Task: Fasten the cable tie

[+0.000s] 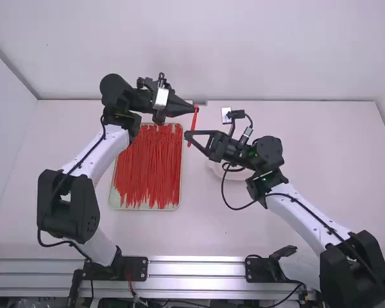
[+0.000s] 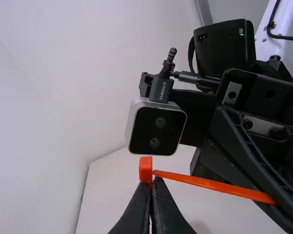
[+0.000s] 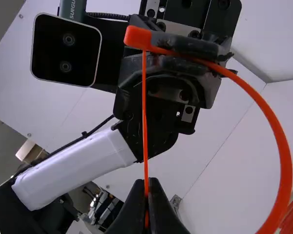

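High view looks forward and down from behind; wrist views — close, facing each other — share the cable tie [image 2: 210, 184].

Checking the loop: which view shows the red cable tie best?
Right wrist view: the cable tie curves in a loop from the left gripper to the right gripper. Left wrist view shows its head and some strap; high view, a short red piece.

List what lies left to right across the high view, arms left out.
Tray of spare red ties → held cable tie, raised above the table → white bowl lying on the table, partly hidden under the right gripper.
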`<state>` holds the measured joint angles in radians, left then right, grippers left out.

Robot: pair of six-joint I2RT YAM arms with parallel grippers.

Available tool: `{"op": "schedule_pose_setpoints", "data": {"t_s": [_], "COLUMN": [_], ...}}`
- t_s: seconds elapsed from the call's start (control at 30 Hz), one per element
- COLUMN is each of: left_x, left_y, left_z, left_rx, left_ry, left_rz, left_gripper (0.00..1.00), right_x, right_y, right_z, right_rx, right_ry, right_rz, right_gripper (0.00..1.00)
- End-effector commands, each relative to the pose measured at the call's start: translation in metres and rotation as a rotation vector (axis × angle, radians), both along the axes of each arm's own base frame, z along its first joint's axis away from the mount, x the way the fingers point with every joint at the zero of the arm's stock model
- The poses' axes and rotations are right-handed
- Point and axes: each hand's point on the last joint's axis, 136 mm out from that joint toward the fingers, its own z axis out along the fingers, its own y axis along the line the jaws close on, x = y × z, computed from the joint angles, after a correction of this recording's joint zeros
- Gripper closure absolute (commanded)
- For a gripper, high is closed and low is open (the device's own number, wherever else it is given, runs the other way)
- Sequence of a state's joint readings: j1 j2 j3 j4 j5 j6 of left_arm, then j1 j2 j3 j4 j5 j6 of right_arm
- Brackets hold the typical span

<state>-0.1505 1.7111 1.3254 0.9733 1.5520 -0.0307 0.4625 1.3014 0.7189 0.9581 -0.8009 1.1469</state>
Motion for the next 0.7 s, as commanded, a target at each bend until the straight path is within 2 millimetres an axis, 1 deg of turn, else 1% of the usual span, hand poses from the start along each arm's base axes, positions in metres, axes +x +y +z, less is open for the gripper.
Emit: {"op": "schedule_pose_setpoints", "data": {"t_s": [0.0,0.67], "left_x": [-0.0009,-0.0005], "left_y": [0.0004,0.0004], "left_z": [-0.0014,-0.0011], "left_rx": [0.002,0.000], "left_ry": [0.001,0.000], "left_rz": [-0.002,0.001], "left_gripper": [0.98,0.98], "right_x": [0.0012,-0.0028], "right_y": [0.0008,0.0022], "right_z": [0.0096,0.0085], "right_rx": [0.014,0.000], "right_ry": [-0.021,-0.051], "right_rz": [-0.006,0.012], "right_gripper": [1.00,1.00]}}
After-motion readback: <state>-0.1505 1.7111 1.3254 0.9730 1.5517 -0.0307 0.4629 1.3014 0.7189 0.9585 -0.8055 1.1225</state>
